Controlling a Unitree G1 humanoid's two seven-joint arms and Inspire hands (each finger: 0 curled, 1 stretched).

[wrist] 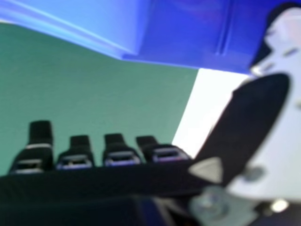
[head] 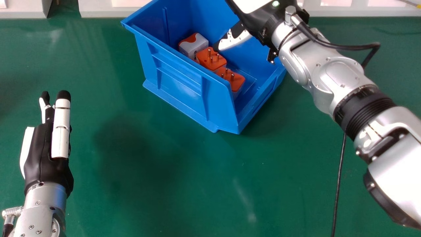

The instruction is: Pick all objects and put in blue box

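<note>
Head view: nearest is the left hand [head: 44, 161], fingers straight, with green tabletop [head: 138, 197] between it and the blue box [head: 184, 92]. Along the box's left wall sit three orange-and-white plug adapters [head: 210, 59], two pins-up. The right hand [head: 235, 41] hangs over the box, thumb and fingers apart.

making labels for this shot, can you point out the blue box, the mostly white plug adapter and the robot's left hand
Blue box [head: 179, 82]: head view, outer side wall
Mostly white plug adapter [head: 198, 46]: head view, white side
Left hand [head: 47, 168]: head view, black body behind the fingers
</note>
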